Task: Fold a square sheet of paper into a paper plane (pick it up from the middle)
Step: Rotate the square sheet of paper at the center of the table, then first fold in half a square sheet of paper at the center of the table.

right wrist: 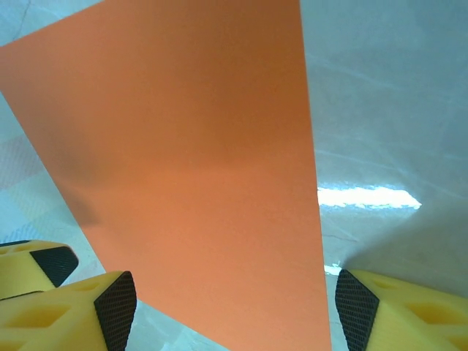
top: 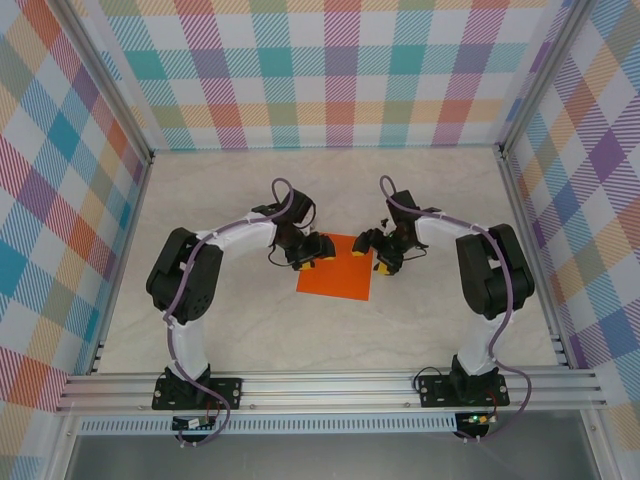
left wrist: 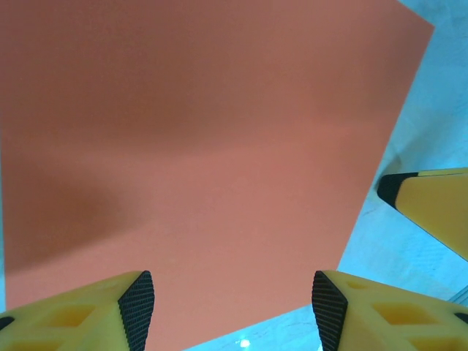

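Hovering open and empty: left gripper (top: 316, 252) at the 11 o'clock corner of the square sheet of paper (top: 335, 275), right gripper (top: 373, 252) at 1 o'clock. It lies flat on the table (top: 220, 210). Pinching both corners together seems best.

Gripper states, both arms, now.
Left gripper: open, holding nothing, over the orange sheet of paper.
Right gripper: open, holding nothing.

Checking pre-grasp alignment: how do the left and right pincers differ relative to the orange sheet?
Left pincer overlaps the far-left corner of the orange sheet; right pincer sits over its far-right corner. The sheet covers nearly everything ahead of the left pincer; ahead of the right pincer, bare table flanks it. Both open, holding nothing.
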